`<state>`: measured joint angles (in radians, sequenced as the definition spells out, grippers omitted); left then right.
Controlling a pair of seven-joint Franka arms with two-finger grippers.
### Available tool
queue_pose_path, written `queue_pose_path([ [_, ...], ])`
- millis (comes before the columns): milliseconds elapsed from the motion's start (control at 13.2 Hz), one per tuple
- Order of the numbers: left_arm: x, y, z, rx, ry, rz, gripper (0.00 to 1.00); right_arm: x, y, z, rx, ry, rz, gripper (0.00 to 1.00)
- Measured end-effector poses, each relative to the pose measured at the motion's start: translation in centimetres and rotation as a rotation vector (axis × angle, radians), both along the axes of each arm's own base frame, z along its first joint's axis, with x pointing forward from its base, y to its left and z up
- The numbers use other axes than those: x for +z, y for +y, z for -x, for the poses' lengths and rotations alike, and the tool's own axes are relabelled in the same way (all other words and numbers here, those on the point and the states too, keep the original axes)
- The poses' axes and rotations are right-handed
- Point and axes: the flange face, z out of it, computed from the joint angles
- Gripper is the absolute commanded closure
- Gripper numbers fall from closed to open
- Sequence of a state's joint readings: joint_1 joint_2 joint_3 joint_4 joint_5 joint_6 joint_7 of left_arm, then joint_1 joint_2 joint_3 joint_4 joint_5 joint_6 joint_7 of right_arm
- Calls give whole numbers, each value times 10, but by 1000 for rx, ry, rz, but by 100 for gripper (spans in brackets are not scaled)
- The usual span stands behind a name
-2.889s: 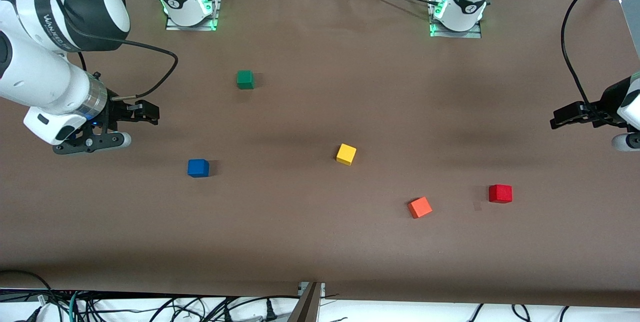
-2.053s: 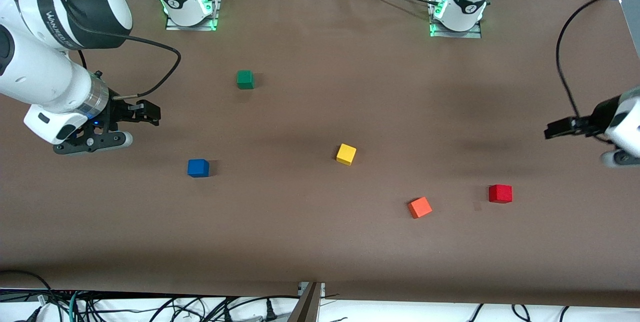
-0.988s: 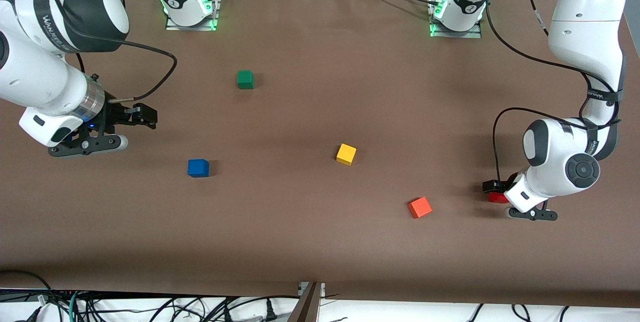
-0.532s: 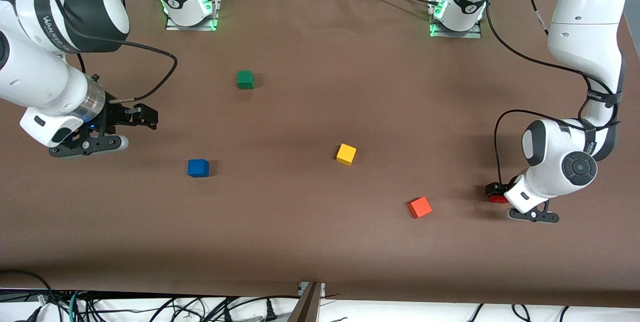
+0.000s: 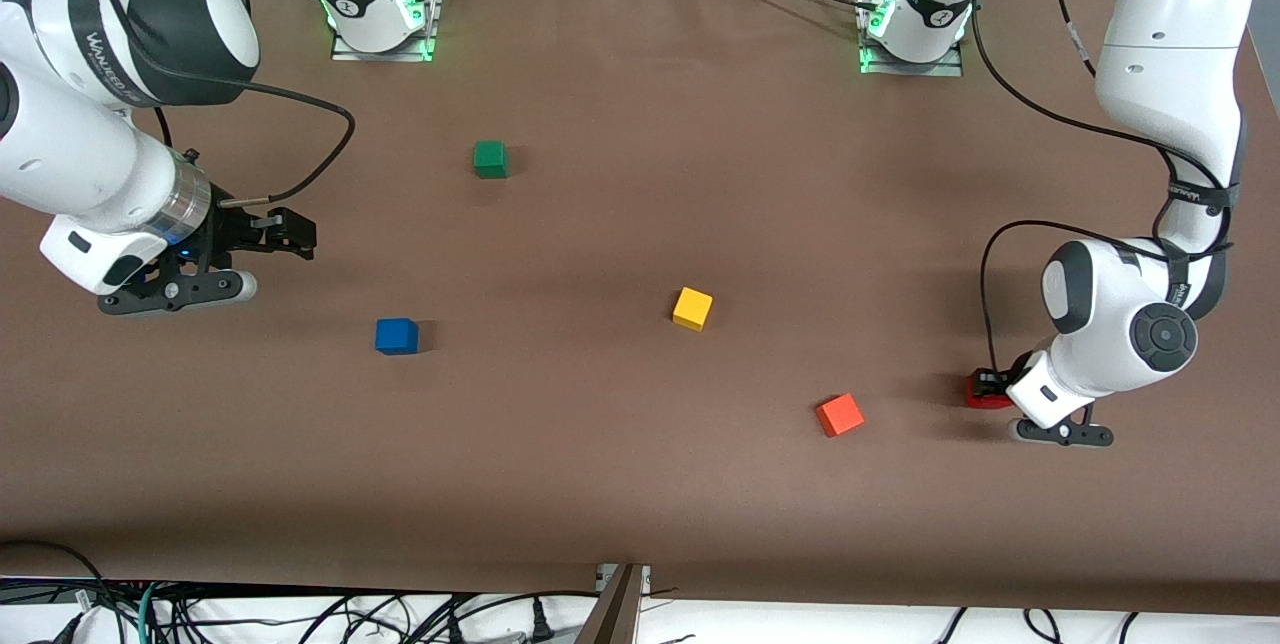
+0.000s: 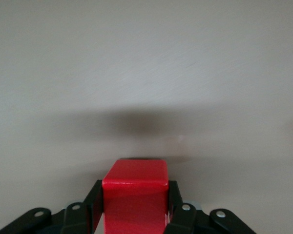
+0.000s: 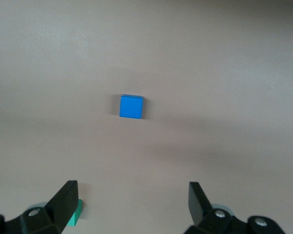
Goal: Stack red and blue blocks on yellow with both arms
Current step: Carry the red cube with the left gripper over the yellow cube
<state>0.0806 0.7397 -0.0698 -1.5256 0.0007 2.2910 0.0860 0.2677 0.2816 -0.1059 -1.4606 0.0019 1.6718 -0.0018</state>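
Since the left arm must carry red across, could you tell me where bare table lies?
Bare table borders the yellow cube all round, and stretches between it and the red block in the left gripper. Only the orange cube sits near that path.

Partly legible "WANJEED" lettering on the right arm (image 5: pixel 100 34) black joint band.
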Motion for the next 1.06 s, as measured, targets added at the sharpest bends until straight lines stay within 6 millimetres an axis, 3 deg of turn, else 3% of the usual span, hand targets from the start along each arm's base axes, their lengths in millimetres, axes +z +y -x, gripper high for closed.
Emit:
queue_pose_path([
  [152, 38, -56, -7, 50, 1, 39, 100, 0, 0, 0, 0, 1, 0, 0],
  [228, 60, -97, -8, 79, 8, 48, 100, -1, 0, 0, 0, 1, 0, 0],
  [456, 117, -255, 17, 45, 20, 56, 100, -1, -4, -1, -6, 2, 0, 0],
  [608, 119, -340, 51, -39, 32, 50, 100, -2, -9, -1, -14, 4, 1, 0],
  [836, 98, -413, 92, -151, 59, 34, 100, -3, -12, -2, -18, 7, 1, 0],
  [1064, 79, -442, 113, -265, 50, -32, 100, -4, -19, -3, -29, 5, 0, 0],
])
